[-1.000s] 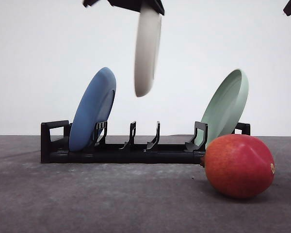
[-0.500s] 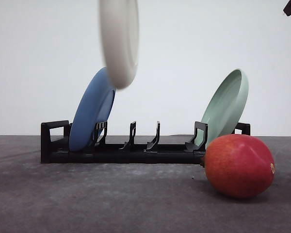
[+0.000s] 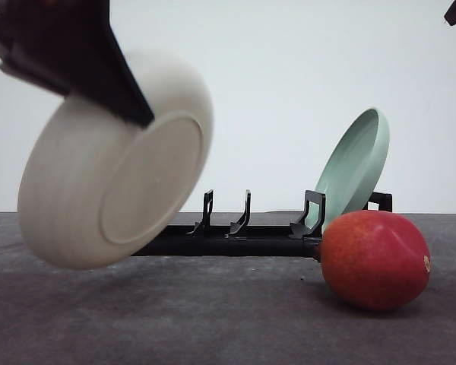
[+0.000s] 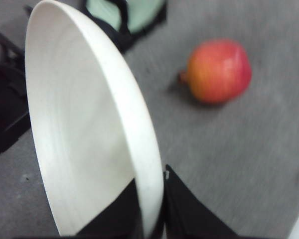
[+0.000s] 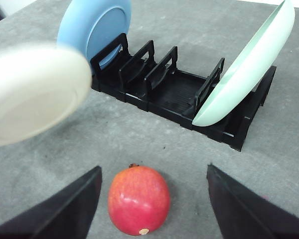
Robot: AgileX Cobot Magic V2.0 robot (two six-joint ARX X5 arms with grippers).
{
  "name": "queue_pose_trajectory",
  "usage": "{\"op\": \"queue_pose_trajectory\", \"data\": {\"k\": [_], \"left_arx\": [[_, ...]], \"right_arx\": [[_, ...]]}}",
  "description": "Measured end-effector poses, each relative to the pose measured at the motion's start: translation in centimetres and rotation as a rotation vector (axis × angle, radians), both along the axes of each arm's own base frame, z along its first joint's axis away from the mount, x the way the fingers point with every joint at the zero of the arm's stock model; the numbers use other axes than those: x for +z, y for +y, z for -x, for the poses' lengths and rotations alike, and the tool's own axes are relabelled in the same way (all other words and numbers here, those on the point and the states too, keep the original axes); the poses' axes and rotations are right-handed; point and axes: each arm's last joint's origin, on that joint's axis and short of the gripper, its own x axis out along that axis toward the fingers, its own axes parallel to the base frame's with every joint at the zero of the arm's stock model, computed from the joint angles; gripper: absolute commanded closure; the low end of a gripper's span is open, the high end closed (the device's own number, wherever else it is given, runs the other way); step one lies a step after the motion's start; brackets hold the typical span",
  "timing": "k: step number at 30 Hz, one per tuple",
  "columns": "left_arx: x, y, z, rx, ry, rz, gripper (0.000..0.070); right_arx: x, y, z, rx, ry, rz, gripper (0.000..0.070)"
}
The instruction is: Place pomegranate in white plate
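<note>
In the front view, the white plate (image 3: pixel 114 163) is seen held aloft at the left, tilted with its underside toward the camera, its rim pinched by the dark fingers of the left gripper (image 3: pixel 125 106); it hangs clear of the grey table (image 3: pixel 213 319). The pomegranate (image 3: pixel 375 260) rests on the table at the near right, just in front of the right end of the black dish rack (image 3: pixel 235 236), where the pale green plate (image 3: pixel 355 169) leans. In the left wrist view, the plate's rim is seen clamped between the jaws at the frame's lower edge, with the fruit lying well apart on the table. In the right wrist view, the right gripper (image 5: pixel 152 209) is seen with its fingers spread wide, nothing between them, hovering above the pomegranate, which sits between the two fingers in the frame; the blue plate (image 5: pixel 92 30) stands at the rack's left end. The step in hand appears to be carrying the plate out of the rack toward the table. The next move likely calls for the plate to be levelled and laid flat on open table, after which the fruit can be grasped by the right arm.
</note>
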Motion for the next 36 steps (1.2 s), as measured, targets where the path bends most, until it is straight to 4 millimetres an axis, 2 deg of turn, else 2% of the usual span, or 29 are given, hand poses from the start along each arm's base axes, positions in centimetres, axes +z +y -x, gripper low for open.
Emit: {"op": "queue_pose_trajectory", "data": {"k": [13,23,27,31,33,36], "left_arx": [[-5.8,-4.7,1.0,-0.221,-0.224,-0.53,0.069],[-9.1,-6.8,1.3,-0.319,-0.312,-0.747,0.0687],[-9.1,-7.2,1.4,-0.327,-0.319,-0.749,0.0631],[-9.0,-7.3,1.6,-0.33,-0.307,-0.739,0.0449],[-8.8,-7.5,1.5,-0.312,-0.299,-0.72,0.0392],[-7.9,-8.2,1.3,-0.262,-0.284,-0.659,0.0374]], "right_arx": [[0.0,0.0,0.0,0.0,0.0,0.0,0.0278],[0.0,0.0,0.0,0.0,0.0,0.0,0.0278],[0.0,0.0,0.0,0.0,0.0,0.0,0.0278],[0.0,0.0,0.0,0.0,0.0,0.0,0.0278],[0.0,0.0,0.0,0.0,0.0,0.0,0.0278],[0.0,0.0,0.0,0.0,0.0,0.0,0.0278]]}}
